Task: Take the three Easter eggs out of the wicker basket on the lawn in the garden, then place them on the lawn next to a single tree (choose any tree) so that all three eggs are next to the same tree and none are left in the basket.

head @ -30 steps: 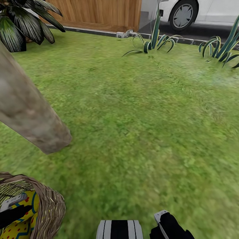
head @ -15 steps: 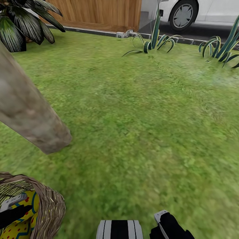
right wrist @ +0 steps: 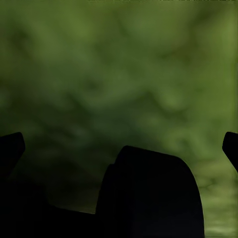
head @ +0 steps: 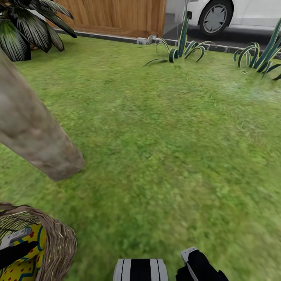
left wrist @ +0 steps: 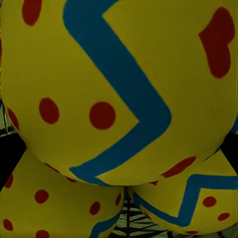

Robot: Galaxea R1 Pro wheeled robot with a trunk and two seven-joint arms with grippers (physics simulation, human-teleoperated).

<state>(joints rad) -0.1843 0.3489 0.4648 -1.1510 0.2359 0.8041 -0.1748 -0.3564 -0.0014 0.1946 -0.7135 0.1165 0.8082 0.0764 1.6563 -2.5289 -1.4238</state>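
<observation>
Yellow Easter eggs [left wrist: 119, 89], blue zigzags, red dots; brown wicker basket [head: 62, 242].

The basket [head: 58, 246] and tree [head: 31, 132] are cut off by the frame edge; the left gripper's [head: 15, 249] fingers are visible on either side of the top egg.

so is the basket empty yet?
No. The left wrist view shows three eggs, one above two others, with wicker beneath. The head view shows an egg inside the basket.

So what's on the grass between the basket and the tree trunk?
Nothing: in the head view, only bare lawn lies between the wicker basket and the tree trunk.
</observation>
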